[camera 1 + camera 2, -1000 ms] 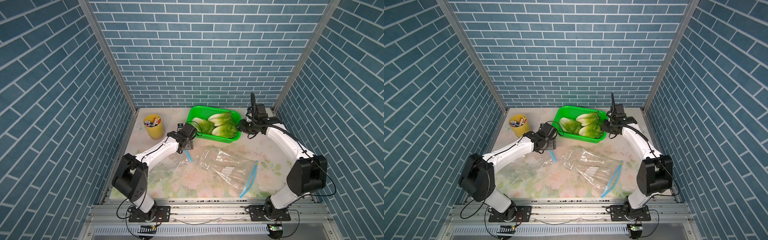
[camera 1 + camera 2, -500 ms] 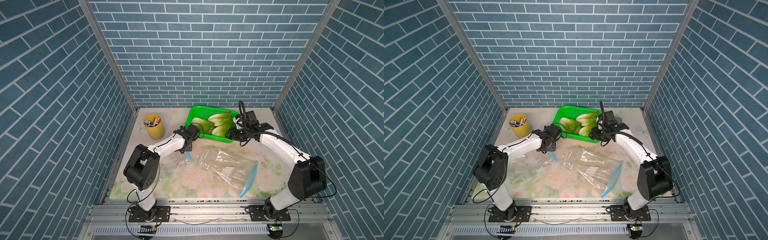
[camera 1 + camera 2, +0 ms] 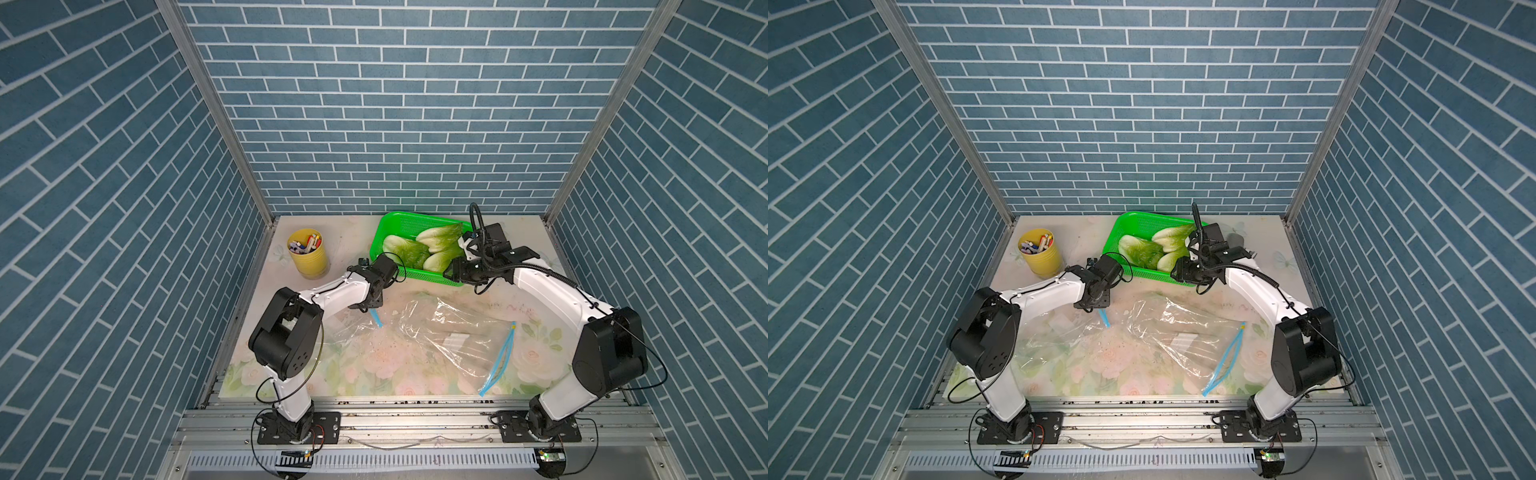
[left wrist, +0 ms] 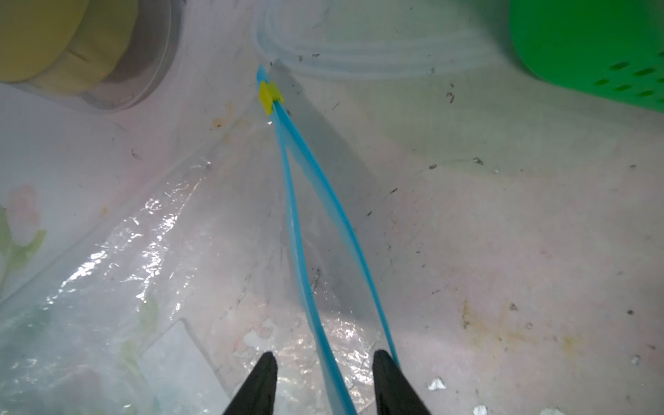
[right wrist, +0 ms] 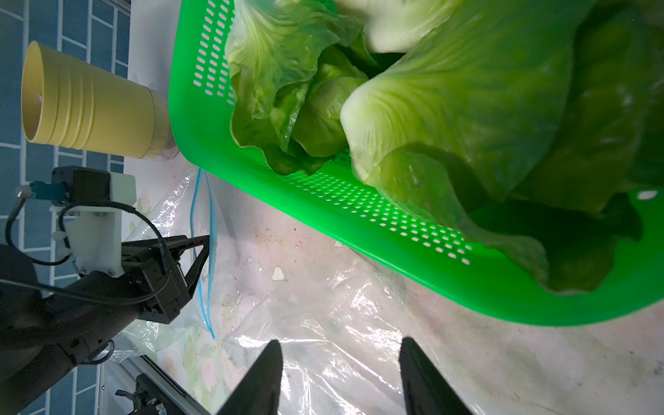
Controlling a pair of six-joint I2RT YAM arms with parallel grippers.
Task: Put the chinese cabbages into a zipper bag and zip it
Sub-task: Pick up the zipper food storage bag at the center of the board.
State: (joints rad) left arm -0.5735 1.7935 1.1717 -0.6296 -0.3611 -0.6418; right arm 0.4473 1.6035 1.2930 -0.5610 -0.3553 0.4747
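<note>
Three chinese cabbages [image 3: 405, 251] [image 3: 440, 237] [image 5: 467, 107] lie in the green mesh basket [image 3: 428, 276] at the back. A clear zipper bag [image 3: 353, 336] lies flat at the left, its mouth open between two blue zip strips [image 4: 294, 215] that meet at a yellow slider [image 4: 269, 96]. My left gripper [image 4: 325, 355] is low over that mouth, open, with one of the strips between its fingertips. My right gripper [image 5: 341, 345] is open and empty. It hovers by the basket's front right corner over a second clear bag [image 3: 449, 340].
A yellow cup [image 3: 308, 255] with small items stands at the back left, close to my left wrist. The second bag's blue zip [image 3: 498, 361] runs along its right side. Blue brick walls close in the table on three sides.
My left gripper came down onto the bag's zip edge and its jaws narrowed around one of the strips. My right gripper swung from the basket's right side to its front corner, lower.
</note>
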